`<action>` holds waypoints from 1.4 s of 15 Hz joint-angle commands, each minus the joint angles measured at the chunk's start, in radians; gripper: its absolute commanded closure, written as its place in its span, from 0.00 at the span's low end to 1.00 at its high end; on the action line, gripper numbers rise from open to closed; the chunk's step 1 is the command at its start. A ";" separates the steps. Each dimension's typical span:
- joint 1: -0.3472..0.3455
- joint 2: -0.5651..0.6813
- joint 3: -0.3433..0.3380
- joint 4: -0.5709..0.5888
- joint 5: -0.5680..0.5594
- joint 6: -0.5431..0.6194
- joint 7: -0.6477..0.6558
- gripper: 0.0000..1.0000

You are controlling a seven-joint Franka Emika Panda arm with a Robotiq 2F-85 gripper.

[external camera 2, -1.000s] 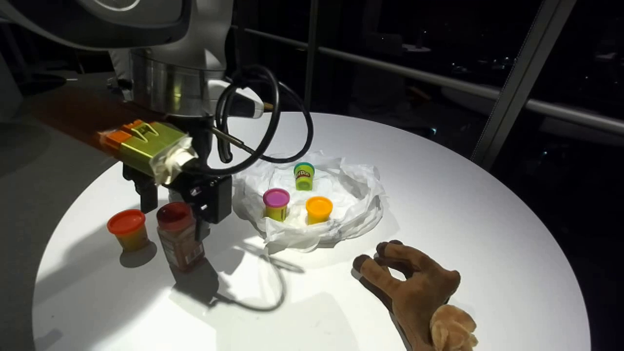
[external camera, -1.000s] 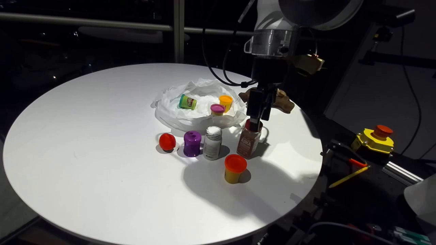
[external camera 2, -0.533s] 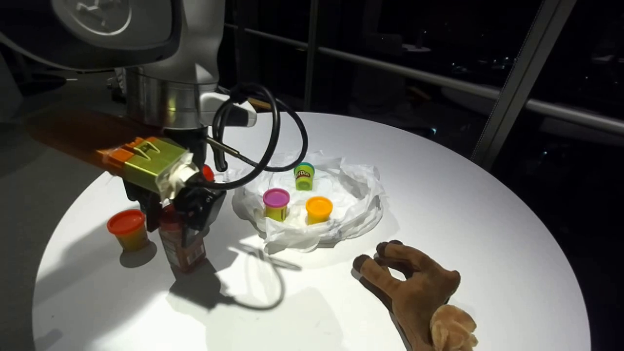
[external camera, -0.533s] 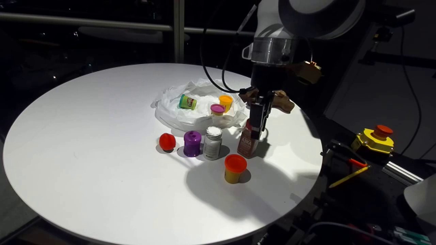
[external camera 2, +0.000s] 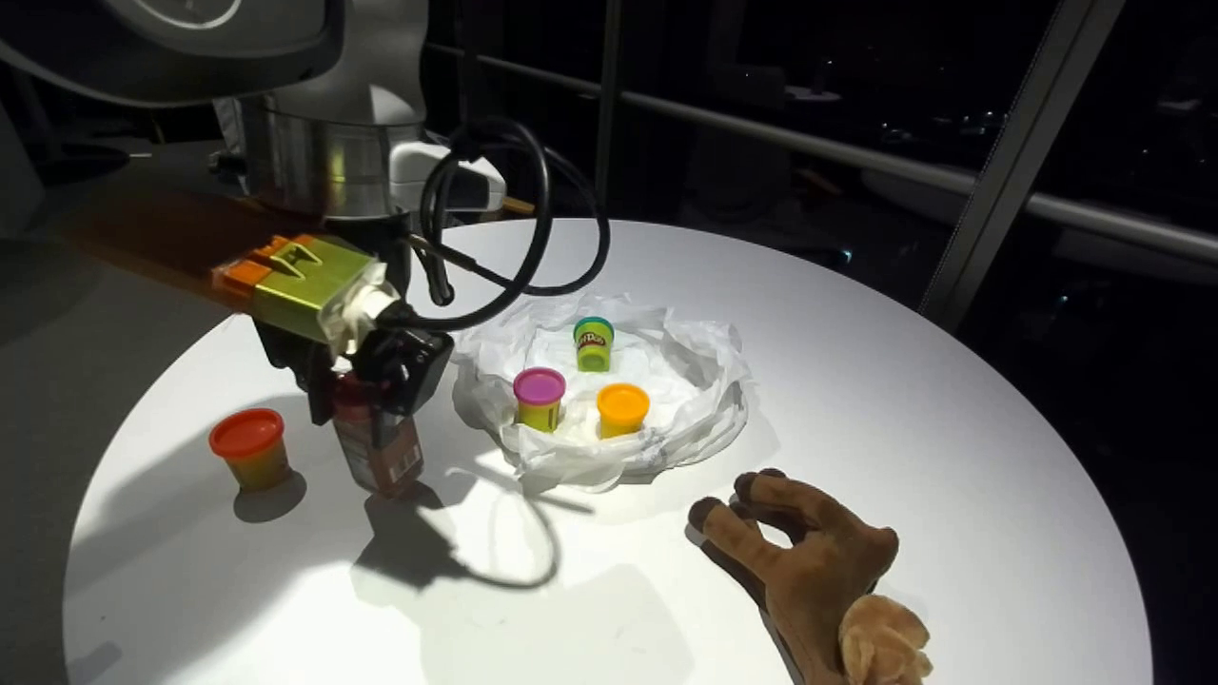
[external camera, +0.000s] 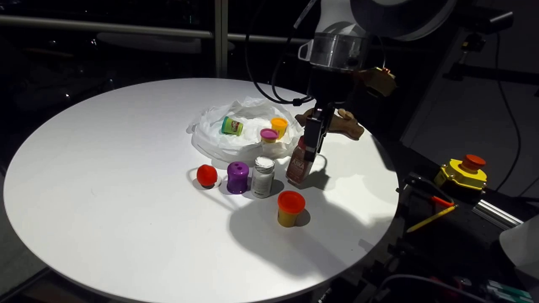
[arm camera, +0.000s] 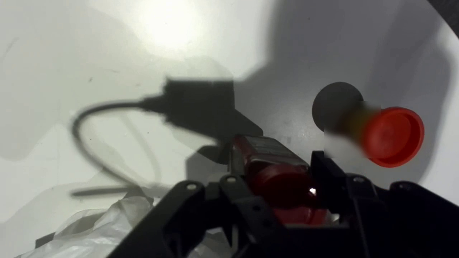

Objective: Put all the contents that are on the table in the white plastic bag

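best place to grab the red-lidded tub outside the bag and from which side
Probably from above, jaws straddling the red-lidded tub and closing on its yellow body just under the lid. It stands upright, apart from the white bottle, and its lid juts out past the body, which should resist slipping.

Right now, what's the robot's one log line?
end effector: closed on red-capped bottle | white bag: green tub, purple-lidded tub, orange tub | status: unfinished, red ball outside

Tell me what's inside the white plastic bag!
I see a green tub, a purple-lidded tub and an orange-lidded tub. Folds of the white plastic bag hide anything beneath them.
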 commanded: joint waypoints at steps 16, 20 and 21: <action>0.043 0.211 -0.019 0.566 -0.251 -0.317 0.290 0.75; 0.033 0.317 -0.035 0.651 -0.245 -0.300 0.282 0.75; 0.028 0.327 -0.031 0.659 -0.231 -0.306 0.273 0.74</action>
